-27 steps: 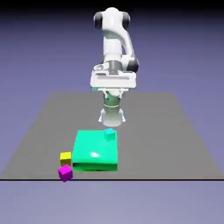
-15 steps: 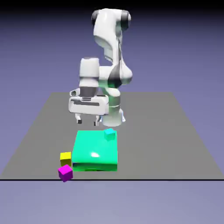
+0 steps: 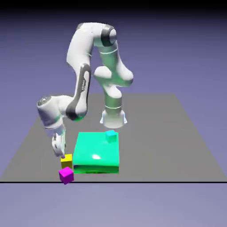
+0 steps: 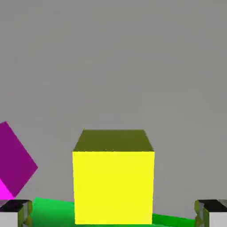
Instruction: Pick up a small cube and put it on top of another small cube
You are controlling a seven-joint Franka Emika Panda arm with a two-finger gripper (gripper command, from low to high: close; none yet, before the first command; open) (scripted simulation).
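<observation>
in the exterior view, the gripper point(image 3: 60, 153) is seen low at the left, just above the yellow cube point(image 3: 66, 161). its jaws are spread wide around the cube, nothing held. the magenta cube point(image 3: 66, 175) is just beside, then the green slab point(image 3: 96, 153), with the cyan cube point(image 3: 111, 136) on its far corner.

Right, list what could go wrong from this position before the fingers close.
1. The magenta cube sits close beside the yellow cube; descending, a fingertip may knock it.
2. The green slab lies right beside the yellow cube, so the other fingertip could catch its edge.
3. The cyan cube rests near the slab's far corner; a slightly off-centre placement could push it off or let the yellow cube tumble.
</observation>
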